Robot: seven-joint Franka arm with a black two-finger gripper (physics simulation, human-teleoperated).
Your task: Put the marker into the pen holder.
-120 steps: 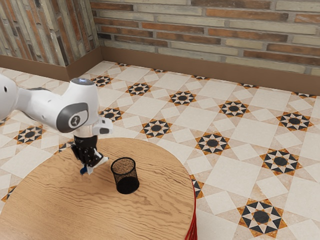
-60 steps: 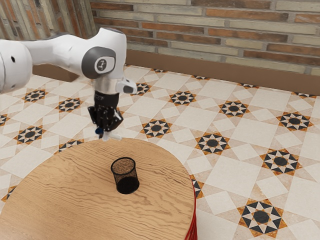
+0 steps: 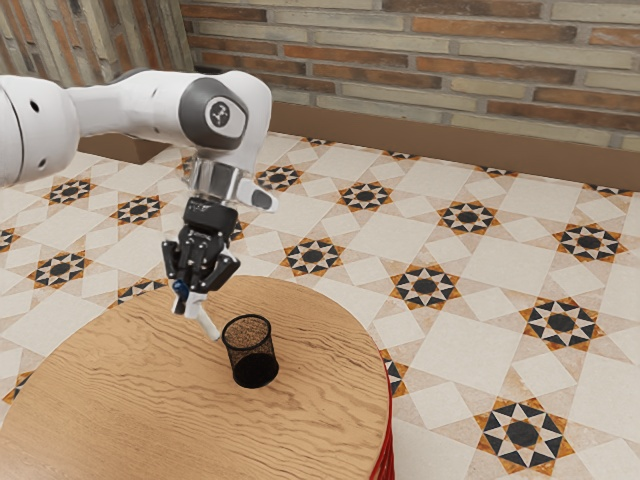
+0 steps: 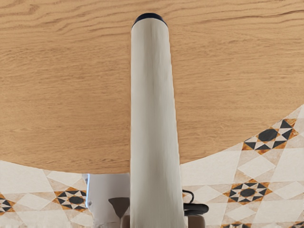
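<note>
My gripper (image 3: 192, 297) is over the table's far-left part in the exterior view, shut on the white marker (image 3: 208, 324). The marker slants down toward the exterior view's right, its lower end close by the left side of the pen holder's rim; whether they touch I cannot tell. A blue part shows at the fingers. The black mesh pen holder (image 3: 250, 352) stands upright on the table. In the wrist view the marker (image 4: 153, 114) stretches away from the gripper (image 4: 159, 222), pinched from both sides, with a dark tip at its far end.
The round wooden table (image 3: 150, 400) has its curved edge under the arm's side, with tiled floor (image 3: 480, 330) beyond. A brick wall (image 3: 430, 60) stands at the back. In the wrist view the table's edge (image 4: 71, 172) passes beneath the marker.
Holding the marker, my gripper rose from low over the table, then came down somewhat and turned. The marker's white end now points down toward the pen holder, which has stayed put.
</note>
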